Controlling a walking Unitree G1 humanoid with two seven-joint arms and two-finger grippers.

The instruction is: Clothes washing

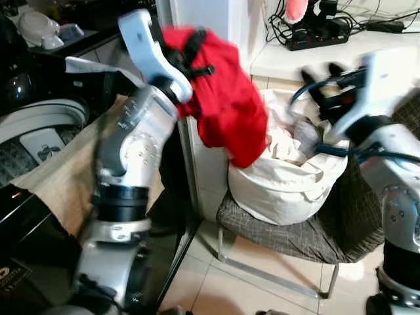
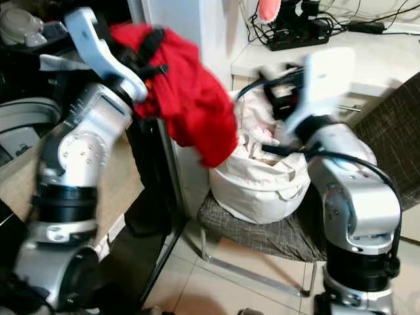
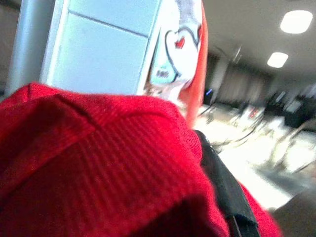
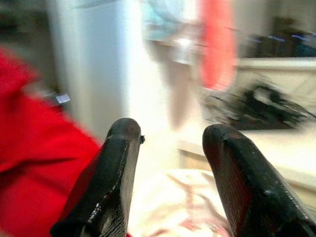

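Observation:
My left gripper (image 1: 195, 58) is raised high and shut on a red garment (image 1: 226, 98), which hangs in a bunch down to the rim of a white laundry bag (image 1: 282, 187). The bag sits on a chair and holds pale clothes (image 1: 282, 144). In the left wrist view the red cloth (image 3: 98, 168) covers the fingers, with one black finger (image 3: 222, 182) showing. My right gripper (image 1: 321, 82) hovers open over the bag's right side, holding nothing. Through its two black fingers (image 4: 113, 182) I see the pale clothes, and left of them the red garment (image 4: 34, 148).
The bag's chair (image 1: 289, 239) has a grey checked seat and thin metal legs on a tiled floor. A white cabinet (image 1: 203, 16) stands behind the garment. A counter (image 1: 289, 62) carries a black power strip (image 1: 315, 39). A washing machine's grey ring (image 1: 39, 115) lies at far left.

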